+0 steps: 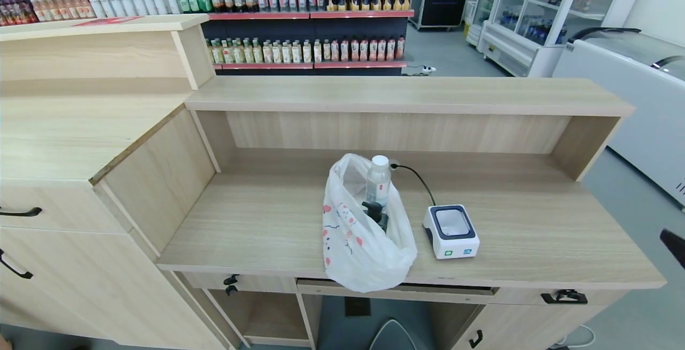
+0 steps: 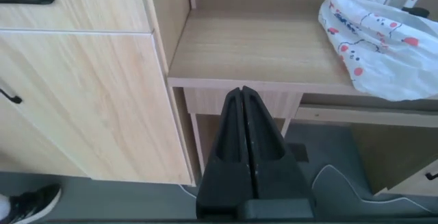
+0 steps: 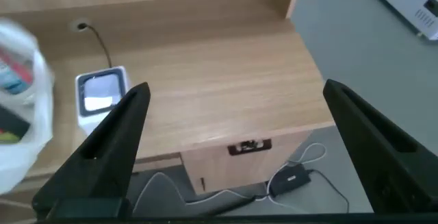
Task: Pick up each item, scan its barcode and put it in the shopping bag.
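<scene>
A white shopping bag (image 1: 357,243) with red prints stands open at the middle of the wooden counter (image 1: 535,216). Inside it a clear bottle (image 1: 378,180) with a white cap stands upright, with a dark item (image 1: 374,213) in front of it. The white barcode scanner (image 1: 450,230) sits just right of the bag. My left gripper (image 2: 243,95) is shut on nothing, below and in front of the counter's front edge, left of the bag (image 2: 376,42). My right gripper (image 3: 236,90) hangs open and empty beyond the counter's right edge, to the right of the scanner (image 3: 99,97).
A black cable (image 1: 420,179) runs from the scanner to the back wall. A raised shelf (image 1: 406,96) overhangs the rear of the counter, and a taller cabinet (image 1: 80,141) flanks it on the left. Drawers with black handles (image 1: 563,297) sit beneath. Freezers (image 1: 631,93) stand at the right.
</scene>
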Motion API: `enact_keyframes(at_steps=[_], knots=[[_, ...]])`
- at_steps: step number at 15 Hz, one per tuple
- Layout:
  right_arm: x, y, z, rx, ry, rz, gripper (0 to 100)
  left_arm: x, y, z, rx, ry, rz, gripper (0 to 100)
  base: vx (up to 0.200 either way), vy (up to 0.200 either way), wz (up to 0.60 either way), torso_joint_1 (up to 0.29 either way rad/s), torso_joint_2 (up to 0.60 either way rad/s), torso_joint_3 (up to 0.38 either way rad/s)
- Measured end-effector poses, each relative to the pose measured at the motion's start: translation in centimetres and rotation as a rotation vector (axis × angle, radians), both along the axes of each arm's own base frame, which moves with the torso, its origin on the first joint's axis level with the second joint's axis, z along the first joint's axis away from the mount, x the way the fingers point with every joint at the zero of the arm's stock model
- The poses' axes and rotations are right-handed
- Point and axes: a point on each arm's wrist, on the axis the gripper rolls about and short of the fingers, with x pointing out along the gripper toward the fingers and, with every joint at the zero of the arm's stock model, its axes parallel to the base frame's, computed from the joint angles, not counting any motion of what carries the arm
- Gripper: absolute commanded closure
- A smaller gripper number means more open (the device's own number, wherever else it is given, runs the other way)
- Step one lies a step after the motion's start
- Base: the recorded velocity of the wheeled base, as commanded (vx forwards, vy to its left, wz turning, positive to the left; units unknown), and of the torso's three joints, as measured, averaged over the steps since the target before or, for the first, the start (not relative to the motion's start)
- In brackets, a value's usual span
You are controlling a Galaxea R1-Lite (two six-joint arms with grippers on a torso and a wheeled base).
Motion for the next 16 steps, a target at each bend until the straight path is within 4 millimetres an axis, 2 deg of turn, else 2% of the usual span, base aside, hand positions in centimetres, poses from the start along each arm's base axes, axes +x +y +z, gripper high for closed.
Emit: enact_keyframes(at_steps=[3, 6, 8, 12, 16], knots=[[-4.8, 2.0, -3.0, 0.002, -0.005, 0.082, 0, 0.0, 0.0, 0.0, 0.000, 0.000, 0.000, 100, 0.000, 0.000, 0.00, 0.000, 0.00, 0.000], [-8.4, 2.8, -6.0, 0.003, -0.011, 0.149, 0, 0.0, 0.0, 0.0, 0.000, 0.000, -0.001, 100, 0.000, 0.000, 0.00, 0.000, 0.00, 0.000], [-9.6, 2.9, -7.4, 0.005, -0.017, 0.200, 0, 0.0, 0.0, 0.0, 0.000, 0.000, 0.000, 100, 0.000, 0.000, 0.00, 0.000, 0.00, 0.000], [-10.8, 2.8, -7.8, -0.009, -0.141, 0.270, 0, 0.0, 0.0, 0.0, 0.000, 0.000, 0.000, 100, 0.000, 0.000, 0.00, 0.000, 0.00, 0.000], [-11.2, 2.8, -7.9, 0.000, -0.180, 0.276, 0, 0.0, 0.0, 0.0, 0.000, 0.000, 0.000, 100, 0.000, 0.000, 0.00, 0.000, 0.00, 0.000]])
